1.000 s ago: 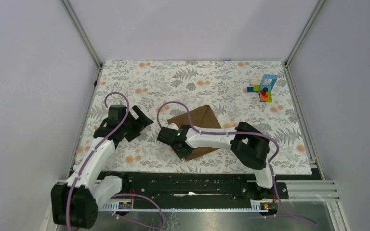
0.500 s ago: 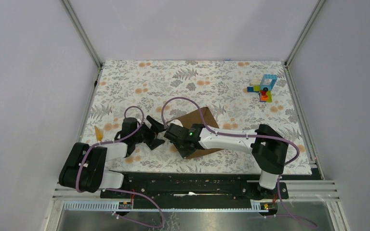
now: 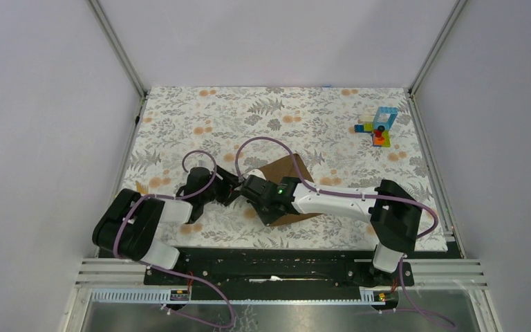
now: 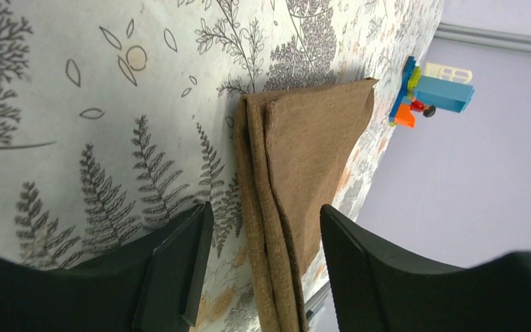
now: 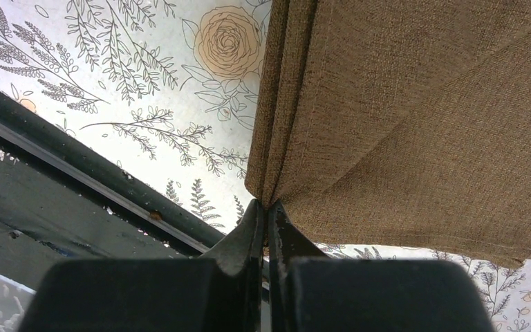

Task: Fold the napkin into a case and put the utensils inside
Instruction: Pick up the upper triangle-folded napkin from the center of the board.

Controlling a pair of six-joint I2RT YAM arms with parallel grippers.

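The brown napkin (image 3: pixel 289 170) lies folded on the floral cloth at mid-table. My right gripper (image 3: pixel 261 206) is shut on the napkin's near corner (image 5: pixel 401 117), with the layered edges pinched between the fingertips (image 5: pixel 269 207). My left gripper (image 3: pixel 234 189) is open at the napkin's left side. In the left wrist view the folded edge (image 4: pixel 269 228) runs between the two open fingers without touching them. A sliver of a yellow-orange utensil (image 3: pixel 140 187) shows on the cloth left of the left arm; the rest of the utensils are hidden.
A small stack of colourful toy blocks (image 3: pixel 379 128) stands at the far right, also in the left wrist view (image 4: pixel 432 93). The black rail (image 5: pixel 76 159) at the table's near edge runs just on the near side of my right gripper. Grey walls enclose the table.
My left arm has swung down and right, from the left side of the table to the napkin's left edge. My right gripper has risen slightly, still holding the napkin.
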